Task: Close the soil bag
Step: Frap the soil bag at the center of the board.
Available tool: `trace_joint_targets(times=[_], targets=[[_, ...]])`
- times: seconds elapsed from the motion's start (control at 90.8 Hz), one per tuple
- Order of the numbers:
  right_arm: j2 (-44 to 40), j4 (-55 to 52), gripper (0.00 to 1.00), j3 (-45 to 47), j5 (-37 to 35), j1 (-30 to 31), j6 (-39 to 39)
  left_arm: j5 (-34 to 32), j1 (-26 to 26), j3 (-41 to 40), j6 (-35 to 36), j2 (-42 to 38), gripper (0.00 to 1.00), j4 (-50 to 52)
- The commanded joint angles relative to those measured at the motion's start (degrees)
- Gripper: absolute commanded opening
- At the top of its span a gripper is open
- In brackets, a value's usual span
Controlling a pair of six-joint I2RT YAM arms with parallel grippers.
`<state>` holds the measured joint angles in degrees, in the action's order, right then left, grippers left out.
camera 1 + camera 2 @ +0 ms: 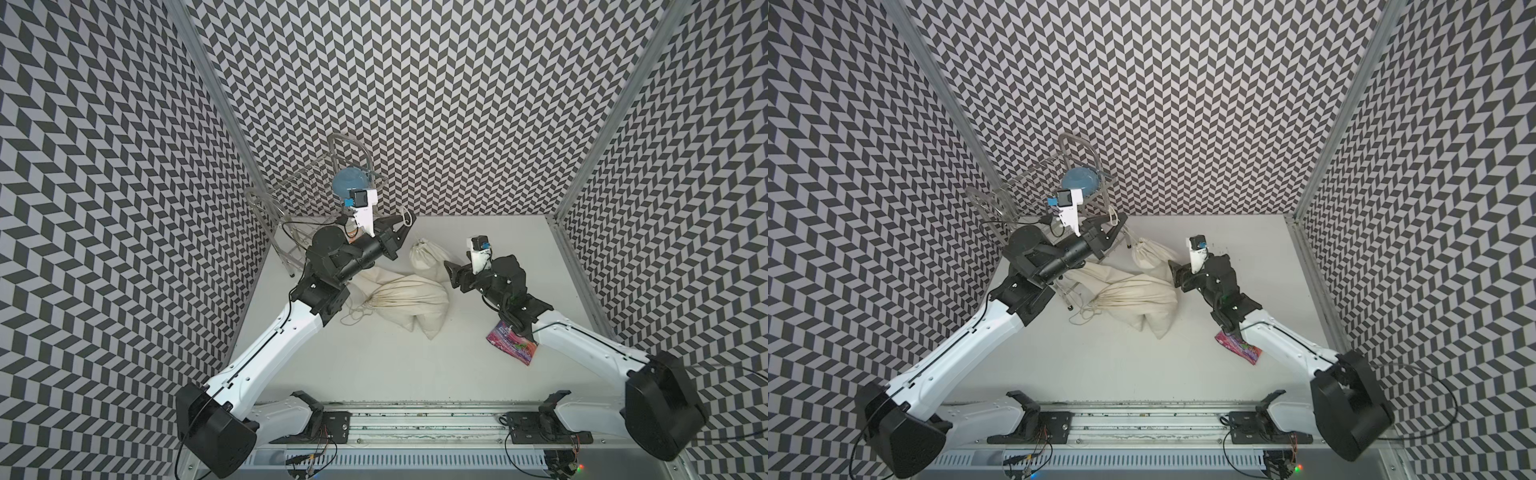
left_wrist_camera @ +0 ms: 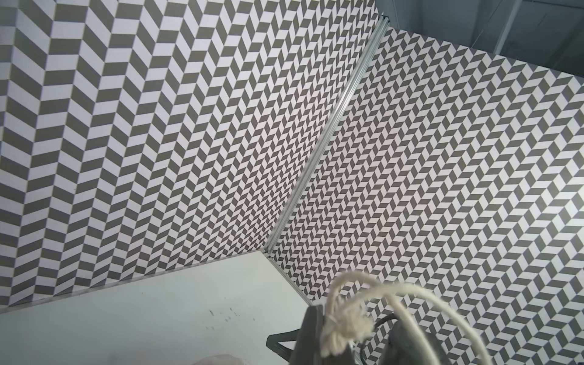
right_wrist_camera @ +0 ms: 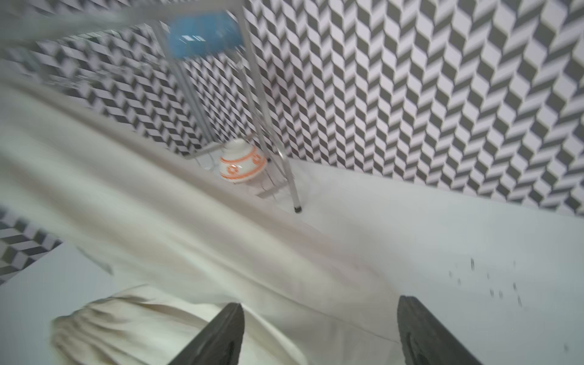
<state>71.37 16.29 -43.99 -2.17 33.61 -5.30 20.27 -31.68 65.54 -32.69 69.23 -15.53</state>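
A: Two arms here. Which one has hold of anything?
B: The left gripper (image 1: 402, 223), just above centre in both top views. Its jaws are pinched together on the drawstring (image 1: 409, 217). At the lower edge of the left wrist view, the knot sits bunched against the fingers.
A: And the soil bag (image 1: 427, 258)?
B: It is the small cream one, hanging over the white table (image 1: 374, 374). The drawstring runs from its puckered neck up to that pincer. The bag hangs higher than the bigger cream sacks (image 1: 409, 301) heaped in the middle.
A: The right gripper (image 1: 452, 272)?
B: Its jaws are spread wide, just beside the small bag's right flank. The right wrist view shows cream cloth beneath the two dark fingers (image 3: 226, 331), but it is blurred, so I cannot tell whether they touch.
A: Anything else?
B: A wire rack (image 1: 309, 187) stands at the table's upper left corner with a blue bowl (image 1: 348, 183) on top. A bright packet (image 1: 513, 343) lies under the right arm, lower right.
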Motion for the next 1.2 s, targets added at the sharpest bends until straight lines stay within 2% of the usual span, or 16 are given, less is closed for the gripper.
trace_joint_targets(times=[0.0,0.099,0.231,0.716,0.826,1.024,1.091,1.19], targets=[[-4.15,4.08,0.84,-1.90,-5.42,4.66,0.16,-2.04,-1.60,3.49,0.21,0.19,0.00,-5.97],[-5.59,6.30,0.86,-2.98,-8.58,7.86,-0.08,-2.29,-2.44,3.77,-0.15,0.69,0.00,-5.96],[-6.19,10.43,0.87,-5.03,-9.14,10.23,-0.14,-3.08,-3.74,4.20,0.05,1.14,0.00,-5.86],[3.44,8.65,0.81,-15.03,-13.99,14.12,4.08,-5.43,-5.91,6.31,0.55,3.10,0.00,-4.62],[4.56,10.51,0.70,-13.98,-17.66,14.12,5.20,-5.46,-6.09,6.51,0.51,3.18,0.00,-4.60],[8.47,10.84,0.31,-14.88,-32.31,13.72,5.94,-5.71,-6.29,6.48,0.65,2.42,0.00,-4.36],[10.82,9.65,0.25,-14.98,-34.91,12.32,6.44,-6.98,-6.29,6.44,1.06,1.21,0.00,-4.37],[14.91,4.33,0.22,-14.55,-37.16,8.14,3.94,-8.51,-6.16,7.80,2.71,-1.06,0.00,-3.28]])
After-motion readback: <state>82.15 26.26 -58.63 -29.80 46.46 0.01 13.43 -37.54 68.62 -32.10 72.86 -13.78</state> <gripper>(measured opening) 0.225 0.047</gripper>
